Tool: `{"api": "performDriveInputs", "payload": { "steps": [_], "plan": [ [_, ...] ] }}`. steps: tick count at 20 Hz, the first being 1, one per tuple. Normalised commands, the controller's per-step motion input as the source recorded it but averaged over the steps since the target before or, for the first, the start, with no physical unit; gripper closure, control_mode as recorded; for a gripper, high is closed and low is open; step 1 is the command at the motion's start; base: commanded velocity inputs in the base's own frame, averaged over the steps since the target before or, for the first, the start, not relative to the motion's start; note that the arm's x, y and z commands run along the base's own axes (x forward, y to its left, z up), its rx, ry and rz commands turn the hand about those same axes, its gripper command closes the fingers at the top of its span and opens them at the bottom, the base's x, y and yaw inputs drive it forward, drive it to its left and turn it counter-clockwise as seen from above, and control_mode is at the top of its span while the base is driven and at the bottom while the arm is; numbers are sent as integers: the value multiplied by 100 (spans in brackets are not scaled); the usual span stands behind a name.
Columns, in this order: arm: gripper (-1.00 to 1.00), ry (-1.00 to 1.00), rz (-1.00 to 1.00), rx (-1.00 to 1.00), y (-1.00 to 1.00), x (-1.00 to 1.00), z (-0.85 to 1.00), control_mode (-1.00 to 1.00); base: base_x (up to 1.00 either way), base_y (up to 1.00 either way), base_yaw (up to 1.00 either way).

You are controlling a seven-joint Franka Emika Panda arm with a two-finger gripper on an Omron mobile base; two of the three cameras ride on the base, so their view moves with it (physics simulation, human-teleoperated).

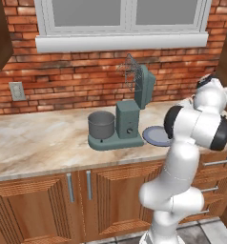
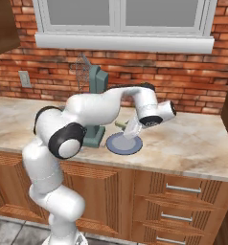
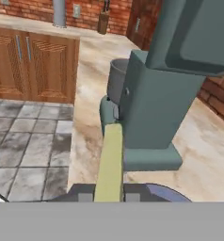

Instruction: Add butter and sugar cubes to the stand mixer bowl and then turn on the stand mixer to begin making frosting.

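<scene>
The gripper (image 3: 109, 194) is clenched on a pale yellow butter stick (image 3: 110, 160), a long, square-edged bar held by one end and pointing toward the teal-green stand mixer (image 1: 128, 119). Butter is probably light, soft and greasy, so gentle pressure on the flat sides seems wise. The stand mixer bowl (image 1: 101, 125), dark grey, round and straight-sided metal, sits on the mixer's base, left of the column. A flat blue-grey plate (image 2: 123, 143) lies right of the mixer on the marbled counter (image 1: 39, 143).
</scene>
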Motion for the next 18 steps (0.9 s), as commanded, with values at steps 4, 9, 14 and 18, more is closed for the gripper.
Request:
{"api": "performDriveInputs", "payload": {
  "steps": [4, 9, 14, 18],
  "plan": [
    [100, -5, 0, -16, 62, -91, 98, -100, 0, 0, 0],
    [100, 0, 0, -21, 87, -89, 75, -100, 0, 0, 0],
    [100, 0, 0, -24, 98, -86, 41, -100, 0, 0, 0],
    [100, 0, 0, -24, 100, -50, 26, -100, 0, 0, 0]
  ]
}}
